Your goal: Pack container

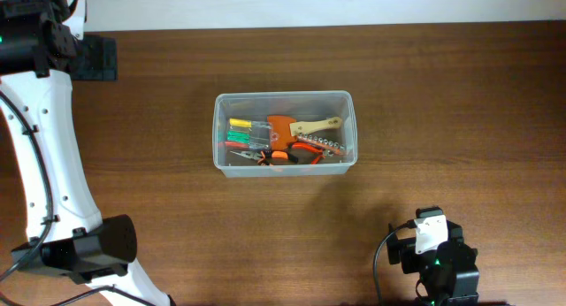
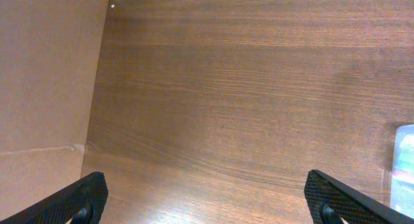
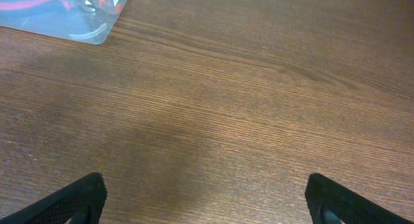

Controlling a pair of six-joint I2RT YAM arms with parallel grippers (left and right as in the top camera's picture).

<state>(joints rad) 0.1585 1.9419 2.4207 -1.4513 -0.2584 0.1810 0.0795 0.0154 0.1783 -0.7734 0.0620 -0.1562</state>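
The container (image 1: 283, 101), a large clear plastic bin, stands in the middle of the wooden table. It holds a small clear case of coloured screwdrivers (image 1: 248, 129), an orange tool with a wooden handle (image 1: 305, 126), orange-handled pliers (image 1: 270, 156) and a metal bit strip (image 1: 325, 147). My left gripper (image 1: 95, 58) is at the far left back corner, open and empty (image 2: 204, 182); the container's edge shows at the right of the left wrist view (image 2: 404, 166). My right gripper (image 1: 423, 242) is near the front right, open and empty (image 3: 204, 185); the container's corner shows in the right wrist view (image 3: 71, 20).
The table's left edge runs beside the left gripper, with a tan surface beyond it (image 2: 45, 88). The left arm's white links and black joints reach along the left side. The right arm is at the front edge.
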